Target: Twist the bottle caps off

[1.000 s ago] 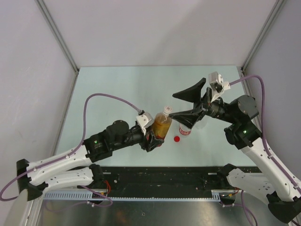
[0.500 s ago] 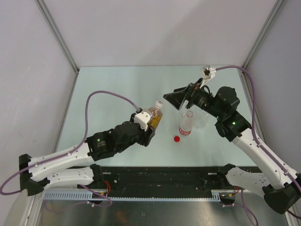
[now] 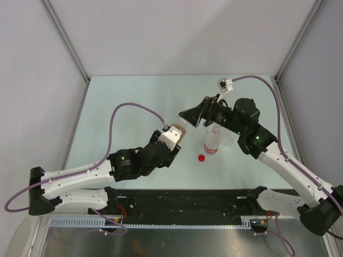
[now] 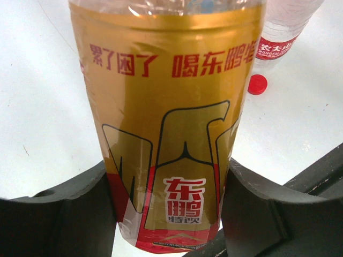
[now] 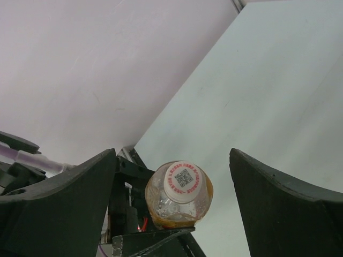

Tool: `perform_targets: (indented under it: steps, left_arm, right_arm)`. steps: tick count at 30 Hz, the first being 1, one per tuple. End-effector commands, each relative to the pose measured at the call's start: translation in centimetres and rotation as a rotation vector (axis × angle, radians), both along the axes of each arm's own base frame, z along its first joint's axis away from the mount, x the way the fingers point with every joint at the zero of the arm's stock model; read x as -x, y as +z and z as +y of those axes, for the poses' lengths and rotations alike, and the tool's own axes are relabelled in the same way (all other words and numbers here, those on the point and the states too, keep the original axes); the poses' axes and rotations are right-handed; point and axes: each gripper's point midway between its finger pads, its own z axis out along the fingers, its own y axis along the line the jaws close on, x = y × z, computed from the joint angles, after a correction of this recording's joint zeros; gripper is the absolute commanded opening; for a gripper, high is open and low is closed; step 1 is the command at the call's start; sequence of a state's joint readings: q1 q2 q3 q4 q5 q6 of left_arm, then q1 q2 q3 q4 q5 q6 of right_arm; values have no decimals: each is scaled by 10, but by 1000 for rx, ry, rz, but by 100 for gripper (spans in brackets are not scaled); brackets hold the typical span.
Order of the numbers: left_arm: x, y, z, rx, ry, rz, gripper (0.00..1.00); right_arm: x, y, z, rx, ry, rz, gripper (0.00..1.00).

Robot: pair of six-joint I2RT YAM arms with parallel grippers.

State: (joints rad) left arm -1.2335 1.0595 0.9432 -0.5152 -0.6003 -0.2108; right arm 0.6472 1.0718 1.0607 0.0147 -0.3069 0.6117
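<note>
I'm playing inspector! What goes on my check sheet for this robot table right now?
Surface: pale green table, no spills seen.
Job's things: amber bottle with its white cap on; labelled bottle standing; red cap lying on the table beside it, apart. A third bottle: not seen.
Clutter: nothing seen.
Grippers: left gripper shut on the amber bottle; right gripper open, its fingers on either side of the white cap, not touching it.
Cables: purple cables, one looping off each wrist.
Surroundings: plain walls; black rail at the near edge.
</note>
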Motion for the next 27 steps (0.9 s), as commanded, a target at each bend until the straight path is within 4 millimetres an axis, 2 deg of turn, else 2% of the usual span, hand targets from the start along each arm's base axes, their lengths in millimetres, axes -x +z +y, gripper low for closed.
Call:
perform_targets:
  steps: [1,6,13,15,21,23,27]
  left_arm:
    - [-4,28,-2,62,36,-44,42]
    - [-3,29,-3,65,30,-43,42]
    - [-2,30,-4,65,25,-46,43]
    - [-2,30,-4,66,25,-46,43]
    - [-1,26,-4,59,23,-42,43]
    - [-1,25,-4,58,21,-40,43]
    - [3,21,-6,57,-6,-26,43]
  right_arm:
    - [2,-2,5,7,10,9,89]
    - [5,-18,11,47,36,48,84]
    - [13,-24,20,58,104,63,68]
    - [16,-25,22,55,120,68,61]
    - [20,-17,22,39,141,46,26]
    - [23,-14,22,38,153,31,19]
    - [31,1,22,17,188,-51,12]
